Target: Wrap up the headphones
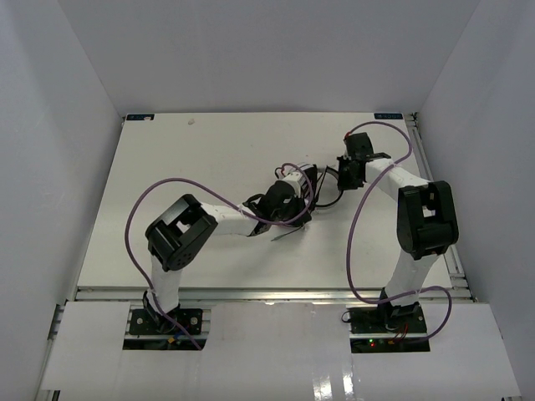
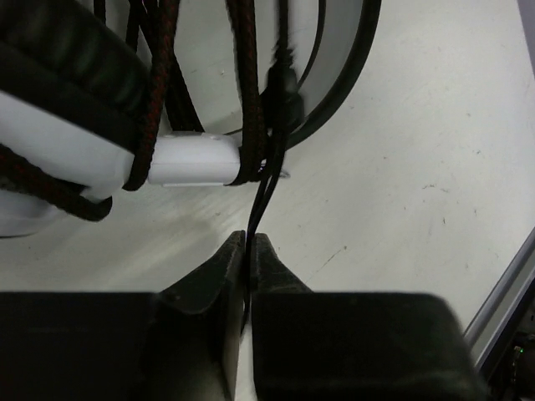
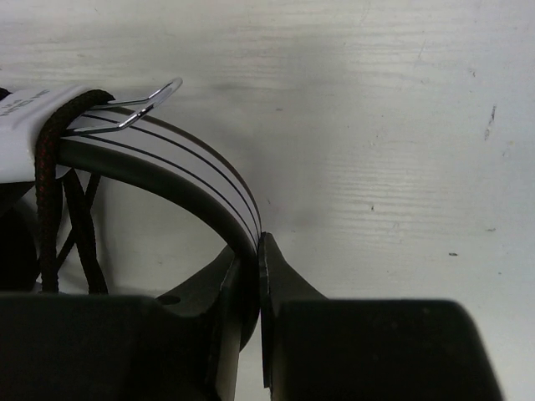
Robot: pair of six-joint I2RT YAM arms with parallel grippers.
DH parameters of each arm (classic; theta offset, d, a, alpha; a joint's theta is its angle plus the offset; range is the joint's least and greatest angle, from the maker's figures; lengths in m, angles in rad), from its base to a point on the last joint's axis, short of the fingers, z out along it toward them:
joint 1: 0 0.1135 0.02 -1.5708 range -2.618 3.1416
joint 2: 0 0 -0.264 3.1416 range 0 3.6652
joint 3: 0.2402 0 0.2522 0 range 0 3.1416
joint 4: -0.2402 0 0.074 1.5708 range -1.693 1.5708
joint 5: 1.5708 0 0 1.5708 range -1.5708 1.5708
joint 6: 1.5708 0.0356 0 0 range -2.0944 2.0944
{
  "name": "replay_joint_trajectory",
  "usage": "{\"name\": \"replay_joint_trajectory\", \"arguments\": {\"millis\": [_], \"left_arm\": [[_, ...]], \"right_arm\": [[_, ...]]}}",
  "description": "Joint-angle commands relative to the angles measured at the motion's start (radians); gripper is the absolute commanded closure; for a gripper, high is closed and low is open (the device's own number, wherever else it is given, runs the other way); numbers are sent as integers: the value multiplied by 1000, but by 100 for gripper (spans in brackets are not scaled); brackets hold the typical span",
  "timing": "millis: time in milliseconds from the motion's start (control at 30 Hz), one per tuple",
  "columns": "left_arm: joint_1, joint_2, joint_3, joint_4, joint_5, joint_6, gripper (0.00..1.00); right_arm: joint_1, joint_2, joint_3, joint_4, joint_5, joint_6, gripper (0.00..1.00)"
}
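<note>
The left jaws were pinched almost shut on the cord (image 2: 262,196) of the headphones (image 2: 50,140), the right jaws, at 2 o'clock, clamped onto the headband (image 3: 192,171).

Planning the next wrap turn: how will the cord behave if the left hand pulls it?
Probably floppy: the cord runs thin and slightly bent from the left hand to the wraps. Its braided turns look rough, so they likely stay put. The headband, pinched in the right hand, should probably resist the tug.

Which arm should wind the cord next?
Left, probably: the left gripper pinches the cord, so it can loop it. The right gripper clamps the headband, holding it steady.
</note>
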Motion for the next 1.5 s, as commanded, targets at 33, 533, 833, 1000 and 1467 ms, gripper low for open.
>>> {"name": "replay_joint_trajectory", "arguments": {"millis": [33,533,833,1000,1467], "left_arm": [[-21,-16,-7,-150,-26,37,73],[-18,-292,-122,-183,-12,132,7],[-25,-919,-324,-329,39,302,2],[-24,-1265,-429,-467,-66,313,2],[-24,-1652,-554,-655,-149,331,2]], "right_arm": [[-22,-4,18,192,4,27,82],[-35,-347,-82,-30,-230,-351,8],[-37,-887,-290,-64,-345,-461,10],[-46,-983,-339,-114,-256,-468,10],[-153,-1043,-359,-171,-458,-569,10]]}}
